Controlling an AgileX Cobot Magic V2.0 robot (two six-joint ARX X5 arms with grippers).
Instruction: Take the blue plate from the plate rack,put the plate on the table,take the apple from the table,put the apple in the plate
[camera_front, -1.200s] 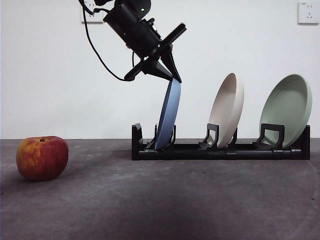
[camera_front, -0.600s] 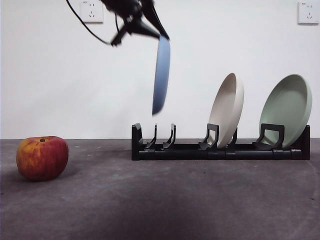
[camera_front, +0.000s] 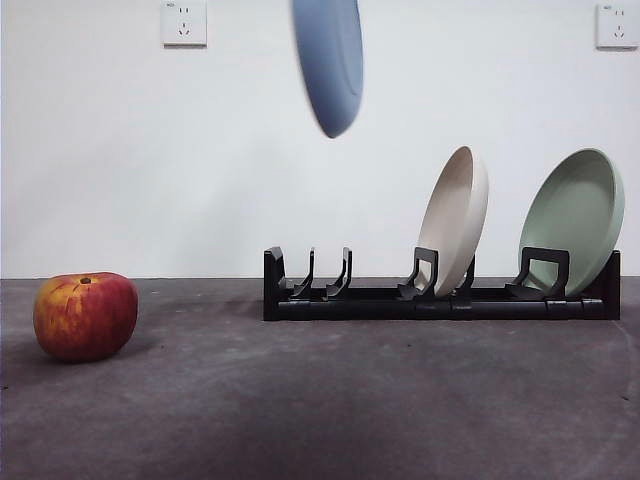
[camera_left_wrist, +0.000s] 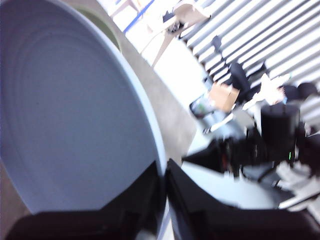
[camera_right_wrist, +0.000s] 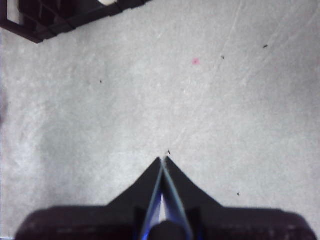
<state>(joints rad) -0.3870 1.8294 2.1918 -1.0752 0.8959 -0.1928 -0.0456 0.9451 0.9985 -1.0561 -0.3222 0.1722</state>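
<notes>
The blue plate (camera_front: 328, 65) hangs on edge high above the plate rack (camera_front: 440, 300), its top cut off by the front view's upper edge. In the left wrist view it (camera_left_wrist: 75, 125) fills about the left half of the picture, and my left gripper (camera_left_wrist: 164, 169) is shut on its rim. The left gripper itself is out of the front view. The rack's left slots are empty. The apple (camera_front: 85, 316) sits on the table (camera_front: 350, 400) at the far left. My right gripper (camera_right_wrist: 163, 159) is shut and empty above bare table (camera_right_wrist: 225, 100), near a corner of the rack (camera_right_wrist: 45, 15).
A beige plate (camera_front: 453, 220) and a pale green plate (camera_front: 572, 220) stand in the rack's middle and right slots. A white wall with two sockets is behind. Bare table lies between the apple and the rack.
My left gripper has lifted the blue plate out of the rack's left slot and carried it up. The arm has left the top of the front view.
</notes>
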